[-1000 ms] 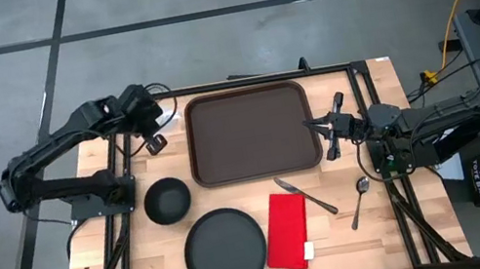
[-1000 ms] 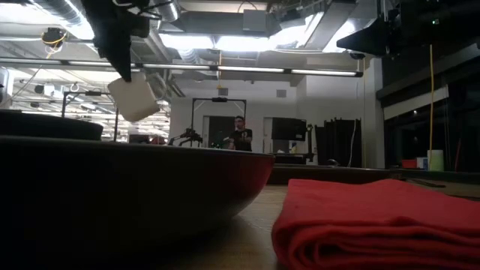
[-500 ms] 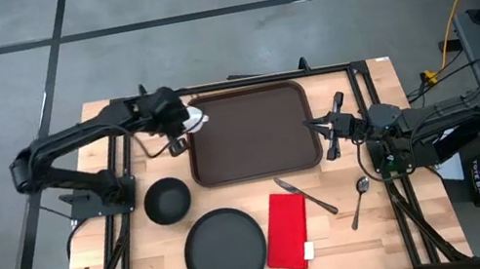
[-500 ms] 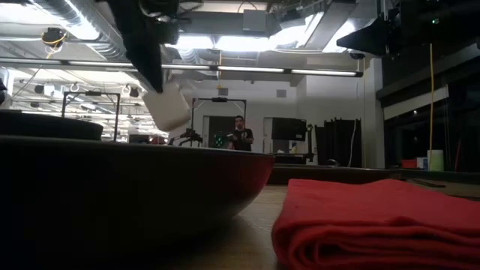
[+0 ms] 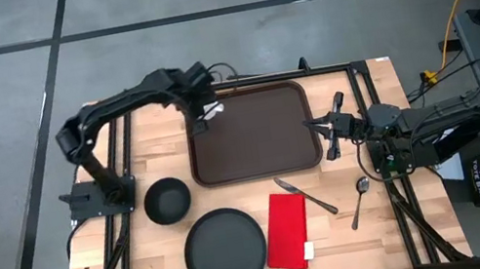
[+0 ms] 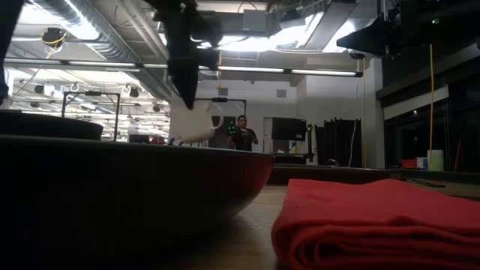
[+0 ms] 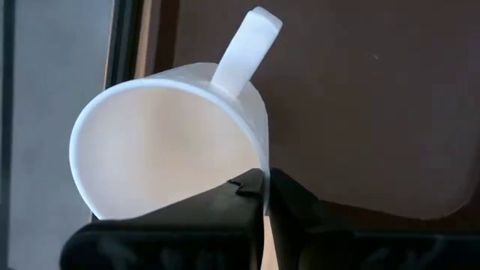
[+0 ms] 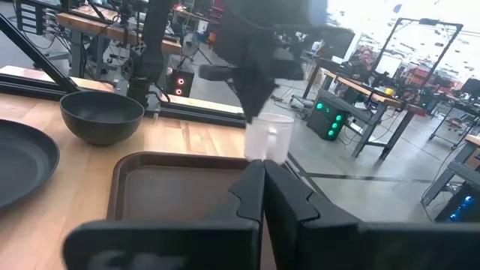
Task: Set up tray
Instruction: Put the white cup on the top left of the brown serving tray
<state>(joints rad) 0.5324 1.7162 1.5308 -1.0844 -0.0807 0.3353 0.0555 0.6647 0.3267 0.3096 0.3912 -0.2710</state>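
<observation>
Over the tray's [image 5: 250, 133] corner, the left end effector [image 7: 264, 187] pinches a white mug's [image 7: 169, 139] rim.

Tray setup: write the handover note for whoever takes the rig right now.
Left gripper: shut on the white mug, held above the tray's far left corner.
Right gripper: shut, empty, waiting at the tray's right edge.
On the table, off the tray: bowl, plate, red napkin, knife, spoon.
Done: nothing sits on the tray.
Left: set the mug down, then load the rest.
</observation>
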